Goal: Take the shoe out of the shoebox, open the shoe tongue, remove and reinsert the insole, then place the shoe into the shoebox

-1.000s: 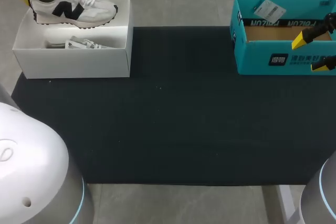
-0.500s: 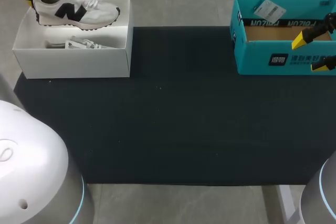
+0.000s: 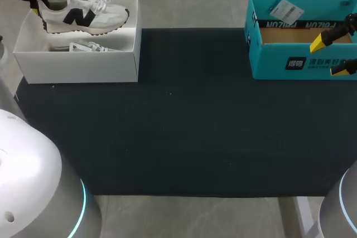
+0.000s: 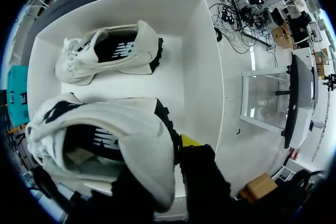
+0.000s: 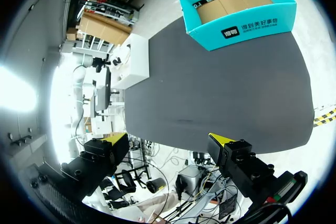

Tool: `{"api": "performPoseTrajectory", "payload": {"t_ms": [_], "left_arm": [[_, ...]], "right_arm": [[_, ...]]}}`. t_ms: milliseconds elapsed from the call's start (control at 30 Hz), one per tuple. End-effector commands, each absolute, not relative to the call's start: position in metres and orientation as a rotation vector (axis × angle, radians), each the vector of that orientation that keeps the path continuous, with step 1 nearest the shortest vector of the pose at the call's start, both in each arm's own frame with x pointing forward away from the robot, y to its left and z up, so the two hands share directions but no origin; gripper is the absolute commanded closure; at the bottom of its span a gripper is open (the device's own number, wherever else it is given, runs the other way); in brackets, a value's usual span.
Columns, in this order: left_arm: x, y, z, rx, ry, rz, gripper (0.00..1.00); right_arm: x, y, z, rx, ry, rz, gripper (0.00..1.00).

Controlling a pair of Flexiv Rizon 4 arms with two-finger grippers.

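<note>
**A:** Item one, far left?

**B:** Left gripper (image 3: pixel 37 8), over the far left corner. It is clamped on the heel of the shoe (image 3: pixel 83 16). In the wrist view, one finger is outside the heel and the other is down inside the collar.

**A:** The shoe itself?

**B:** White, dark logo on the side, white laces. It is held in the air over the back of the white box (image 3: pixel 78 62), sole down and toe pointing right, clear of the box floor.

**A:** Contents of that box?

**B:** One second shoe (image 3: pixel 89 47), same make, lying on the floor of the box below the held one. In the left wrist view it shows as the second shoe (image 4: pixel 113 51), just ahead of the gripper.

**A:** Middle of the table?

**B:** Black mat (image 3: pixel 184 126). The white box sits at its far left corner.

**A:** Right side?

**B:** Teal box (image 3: pixel 279 48), lid off, brown card inside, at the mat's far right corner. There is a tag (image 3: pixel 285 9) on its back wall.

**A:** Last item?

**B:** Right gripper (image 3: pixel 333 54), at the right edge, in front of the teal box. Its fingers are spread wide and have hold of nothing; the right gripper (image 5: pixel 168 140) shows the same from its own wrist
</note>
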State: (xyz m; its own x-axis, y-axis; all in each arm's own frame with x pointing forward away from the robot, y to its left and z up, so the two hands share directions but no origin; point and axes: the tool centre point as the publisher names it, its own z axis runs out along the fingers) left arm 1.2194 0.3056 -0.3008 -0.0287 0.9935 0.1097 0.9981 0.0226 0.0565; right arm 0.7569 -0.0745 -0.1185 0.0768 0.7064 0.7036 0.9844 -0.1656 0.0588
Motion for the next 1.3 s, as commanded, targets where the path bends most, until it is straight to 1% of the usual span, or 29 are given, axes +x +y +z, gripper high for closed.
{"api": "performPoseTrajectory", "payload": {"t_ms": [33, 167, 500, 667, 1067, 1100, 1133, 1167, 1300], "left_arm": [[1.241, 0.307, -0.325, -2.150, -2.191, -0.146, 1.00], [1.248, 0.309, -0.343, -2.162, -2.172, -0.150, 1.00], [1.260, 0.313, -0.368, -2.271, -2.136, -0.178, 1.00], [1.267, 0.313, -0.385, -2.274, -2.128, -0.231, 1.00], [1.268, 0.309, -0.411, -2.241, -2.102, -0.187, 1.00], [1.267, 0.310, -0.409, -2.241, -2.100, -0.166, 0.80], [1.267, 0.310, -0.406, -2.239, -2.105, -0.159, 0.52], [1.266, 0.310, -0.402, -2.235, -2.108, -0.152, 0.00], [1.266, 0.310, -0.384, -2.223, -2.134, -0.104, 0.00]], "right_arm": [[0.757, -0.074, -0.119, -1.929, -1.669, -0.849, 0.00], [0.757, -0.074, -0.119, -1.929, -1.669, -0.849, 0.00], [0.757, -0.074, -0.119, -1.929, -1.669, -0.849, 0.00], [0.757, -0.074, -0.119, -1.929, -1.669, -0.849, 0.00], [0.757, -0.074, -0.119, -1.929, -1.669, -0.849, 0.00], [0.757, -0.074, -0.119, -1.929, -1.669, -0.849, 0.00], [0.757, -0.074, -0.119, -1.929, -1.669, -0.849, 0.00], [0.757, -0.074, -0.119, -1.929, -1.669, -0.849, 0.00], [0.757, -0.074, -0.119, -1.929, -1.669, -0.849, 0.00]]}}
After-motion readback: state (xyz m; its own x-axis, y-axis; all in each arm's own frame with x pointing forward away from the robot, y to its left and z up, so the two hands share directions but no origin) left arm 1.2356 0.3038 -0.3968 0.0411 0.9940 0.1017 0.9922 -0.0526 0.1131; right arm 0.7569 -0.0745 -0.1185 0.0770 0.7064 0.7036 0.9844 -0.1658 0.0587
